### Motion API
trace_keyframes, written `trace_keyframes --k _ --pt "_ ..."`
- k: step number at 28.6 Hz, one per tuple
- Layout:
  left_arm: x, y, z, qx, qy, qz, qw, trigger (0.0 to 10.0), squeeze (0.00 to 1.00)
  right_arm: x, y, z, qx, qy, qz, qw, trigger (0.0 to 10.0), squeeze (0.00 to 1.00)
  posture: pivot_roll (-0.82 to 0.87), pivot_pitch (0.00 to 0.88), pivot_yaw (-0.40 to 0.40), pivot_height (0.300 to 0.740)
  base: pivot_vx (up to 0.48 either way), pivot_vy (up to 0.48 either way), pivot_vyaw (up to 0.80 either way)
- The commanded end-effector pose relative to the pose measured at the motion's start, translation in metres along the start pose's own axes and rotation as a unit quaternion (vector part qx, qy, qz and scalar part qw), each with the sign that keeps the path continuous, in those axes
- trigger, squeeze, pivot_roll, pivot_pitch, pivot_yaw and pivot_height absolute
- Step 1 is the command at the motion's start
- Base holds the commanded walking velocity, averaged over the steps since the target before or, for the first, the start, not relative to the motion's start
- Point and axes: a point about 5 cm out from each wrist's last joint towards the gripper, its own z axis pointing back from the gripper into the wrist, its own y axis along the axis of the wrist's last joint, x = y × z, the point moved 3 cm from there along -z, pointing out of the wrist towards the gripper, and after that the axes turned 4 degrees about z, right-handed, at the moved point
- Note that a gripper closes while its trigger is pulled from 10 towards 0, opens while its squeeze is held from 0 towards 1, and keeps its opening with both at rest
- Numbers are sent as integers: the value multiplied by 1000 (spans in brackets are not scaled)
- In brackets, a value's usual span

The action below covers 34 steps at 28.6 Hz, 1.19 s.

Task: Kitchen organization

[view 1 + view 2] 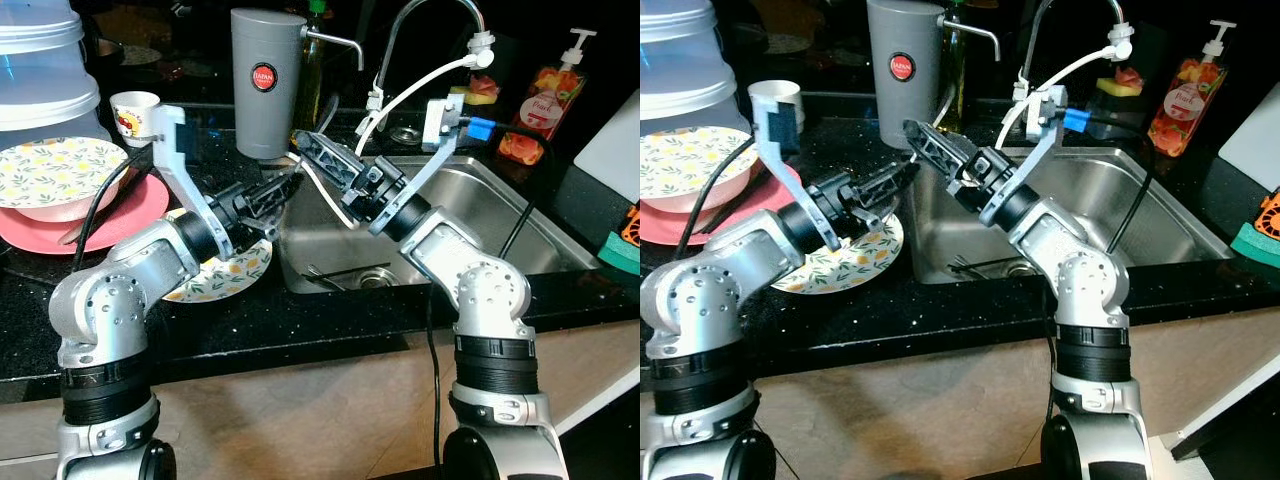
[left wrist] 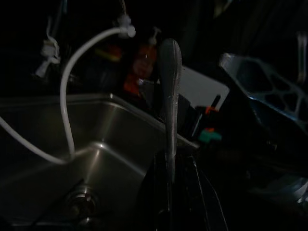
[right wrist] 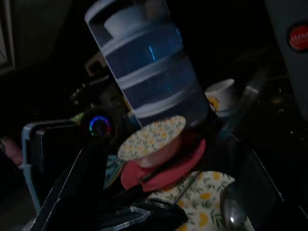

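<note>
Left pincer (image 1: 285,187) pinches a silver metal spoon (image 2: 169,96) by its handle over the left rim of the stainless steel sink (image 1: 520,215); right pincer (image 1: 312,150), fingers spread, hovers just beside it above the sink

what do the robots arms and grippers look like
Both arms are silver metal with rounded joints and ribbed black collars. The left gripper and right gripper each have two long black fingers with latticed cut-outs. Each wrist carries a pale camera bracket; the right one has a blue plug. Black cables trail from both.
</note>
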Motion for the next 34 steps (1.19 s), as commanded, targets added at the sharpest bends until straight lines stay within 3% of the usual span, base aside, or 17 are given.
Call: trace_keyframes --k 1,3,4,5,26,27,29,30,31,32,33,34 --pt "7 -2 -1 -13 -12 -29 999 0 0 -1 0 0 -13 -4 17 1000 10000 0 -35 56 -79 740 0 0 0" --pt "7 -3 -2 -15 -12 -31 999 0 0 0 0 0 -15 -7 16 1000 10000 0 -36 58 -79 740 0 0 0" --pt "7 -2 -2 -14 -10 -31 999 0 0 2 0 1 -12 -12 9 1000 6627 0 -36 58 -79 740 0 0 0" --pt "6 -2 -2 -13 -7 -31 999 0 0 4 1 1 -9 -16 4 1000 0 0 -36 60 -81 740 0 0 0" --pt "-1 3 -3 -6 19 -54 998 0 0 12 9 -2 7 -32 -2 999 0 0 -38 85 -82 740 0 0 0" --pt "-2 3 -4 -5 24 -59 998 1294 820 13 12 -3 11 -36 -2 999 0 0 -37 88 -81 740 0 0 0" --pt "-3 3 -5 -5 26 -60 998 1294 820 14 13 -3 14 -38 -3 999 0 0 -36 88 -81 740 0 0 0" --pt "-3 3 -5 -4 27 -58 998 4118 1000 16 15 -3 16 -42 -2 999 0 0 -35 88 -81 740 0 0 0" --pt "-3 3 -5 -4 27 -57 998 4471 1000 18 16 -3 19 -46 -2 999 0 0 -34 89 -80 740 0 0 0" --pt "-3 3 -6 -4 27 -57 998 6745 1000 19 17 -3 22 -49 -2 999 0 0 -34 89 -80 740 0 0 0" --pt "-3 3 -6 -5 27 -56 998 5569 1000 20 18 -3 24 -51 -2 998 0 0 -33 89 -80 740 0 0 0" --pt "-3 3 -6 -6 26 -55 998 5569 1000 20 18 -3 25 -52 -2 998 0 0 -33 89 -80 740 0 0 0"
